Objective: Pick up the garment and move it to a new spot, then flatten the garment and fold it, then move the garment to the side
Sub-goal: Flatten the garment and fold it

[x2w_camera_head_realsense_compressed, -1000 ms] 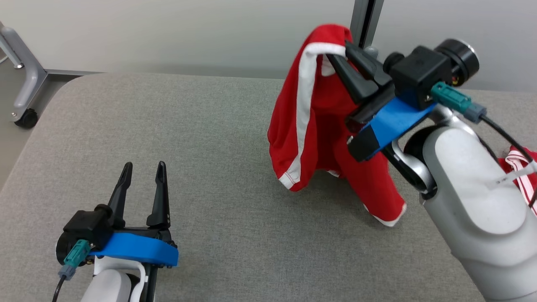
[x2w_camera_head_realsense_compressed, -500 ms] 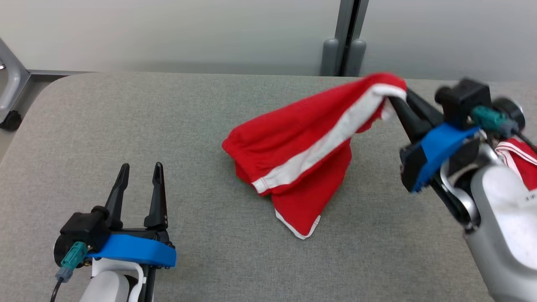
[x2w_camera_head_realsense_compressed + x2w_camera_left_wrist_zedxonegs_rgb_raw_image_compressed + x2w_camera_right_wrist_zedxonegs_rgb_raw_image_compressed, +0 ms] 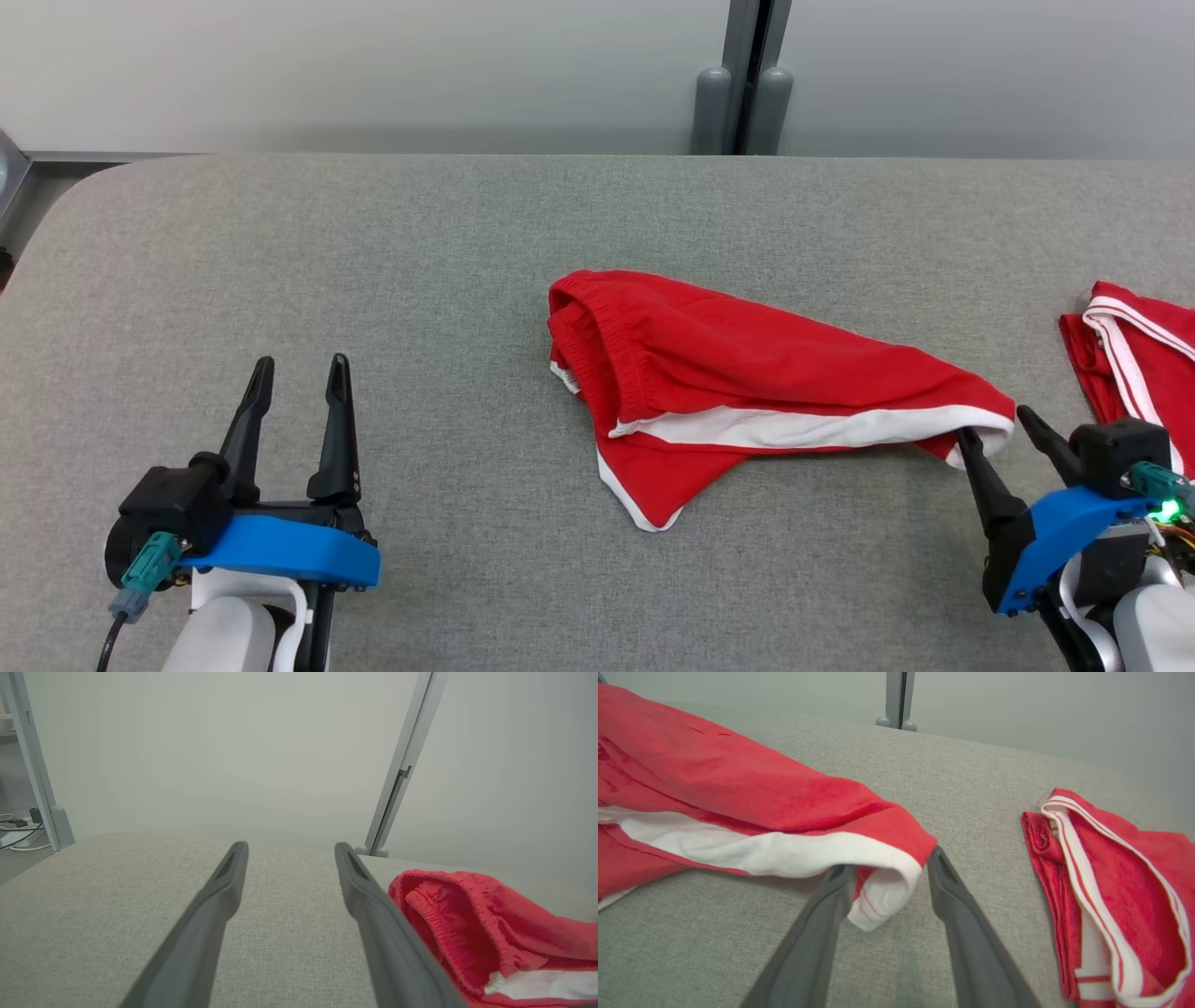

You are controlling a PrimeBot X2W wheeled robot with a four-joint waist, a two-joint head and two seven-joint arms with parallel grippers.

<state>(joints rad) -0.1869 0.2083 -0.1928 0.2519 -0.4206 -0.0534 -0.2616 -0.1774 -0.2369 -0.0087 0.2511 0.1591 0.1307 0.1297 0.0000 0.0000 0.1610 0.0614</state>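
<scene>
Right wrist view: right gripper [image 3: 890,862] spread, shorts [image 3: 738,784] hem loose between its fingers mid-frame, I'd back straight out, no snagging; left gripper [image 3: 301,360] spread too, empty

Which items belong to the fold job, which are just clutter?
Job:
- red shorts with white side stripe, centre
- right gripper, open at their hem
- left gripper, open

Lying about:
- second red white-trimmed garment, right edge
- grey post at back

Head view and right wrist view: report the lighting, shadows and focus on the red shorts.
Head view: even, diffuse light, no glare; red shorts sharp, only a faint soft shadow under their lower edge. Right wrist view: cloth slightly soft, the fingers nearest the lens blurred.
</scene>
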